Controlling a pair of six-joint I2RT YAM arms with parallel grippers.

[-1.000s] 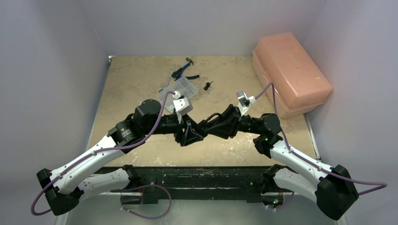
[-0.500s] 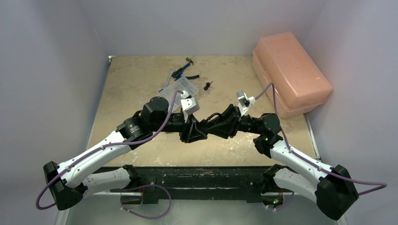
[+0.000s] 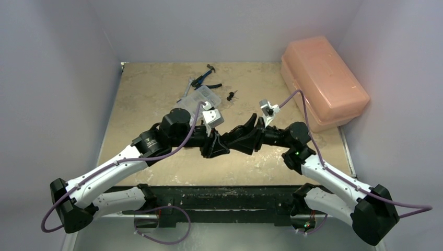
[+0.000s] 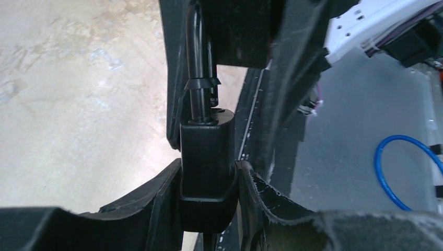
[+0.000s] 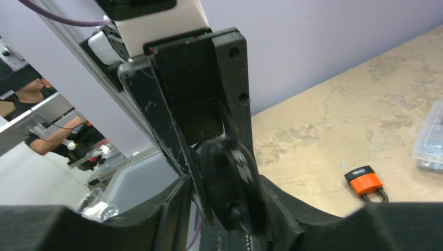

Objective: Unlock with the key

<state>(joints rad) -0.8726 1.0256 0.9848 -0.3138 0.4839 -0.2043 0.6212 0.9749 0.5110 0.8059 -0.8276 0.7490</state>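
Item: black block with a black bar rising from its top; you cannot tell if it is lock or key.
Location: raised above the table, near-centre, where both claws meet.
Held by: left gripper, jaws set narrow, fingers pressed on the block's sides.
Opposite: right gripper, jaws partly apart around a blurred black rounded piece; you cannot tell whether it grips.
Also: orange padlock, lying on the table near the clear box.
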